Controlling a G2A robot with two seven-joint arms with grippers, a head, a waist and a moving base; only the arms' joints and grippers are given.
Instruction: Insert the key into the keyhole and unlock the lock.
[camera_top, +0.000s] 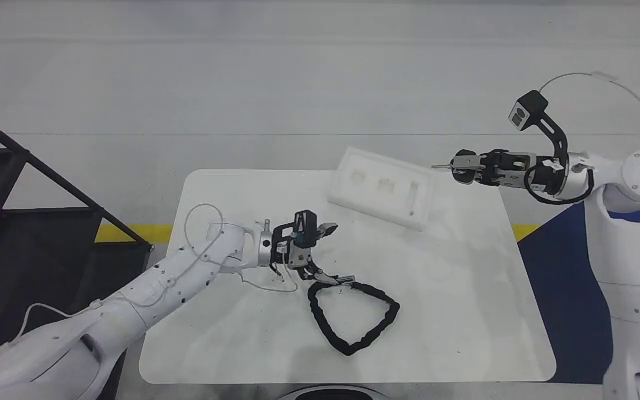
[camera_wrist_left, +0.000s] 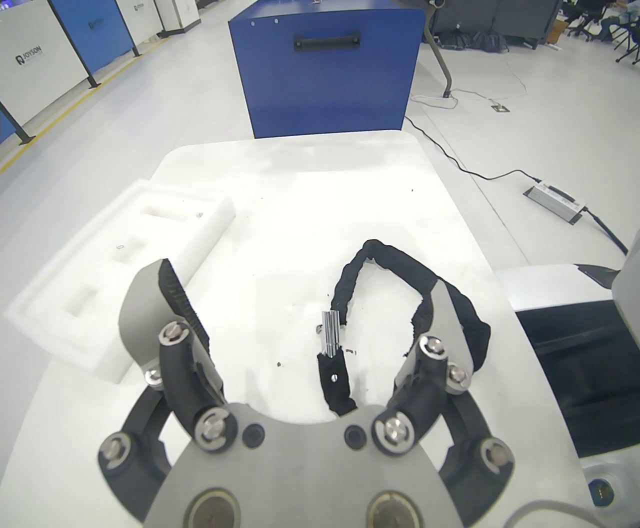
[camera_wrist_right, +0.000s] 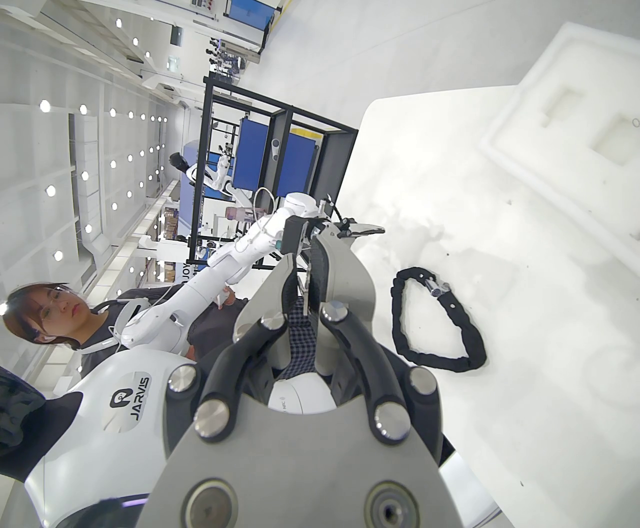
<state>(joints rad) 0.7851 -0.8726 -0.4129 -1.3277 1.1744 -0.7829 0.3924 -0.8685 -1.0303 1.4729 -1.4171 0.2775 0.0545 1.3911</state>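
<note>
While the left jaws stand apart astride the lock (camera_wrist_left: 330, 332) on the worktop (camera_top: 470, 300), apparently to steady its metal end, the right jaws clamp the key (camera_top: 441, 166) aloft, well apart, likely awaiting alignment.

A white partition panel (camera_wrist_left: 35, 55) bears a round logo and one dark word (a brand name); like marks on farther panels (camera_wrist_left: 95, 22) are too small to read.
</note>
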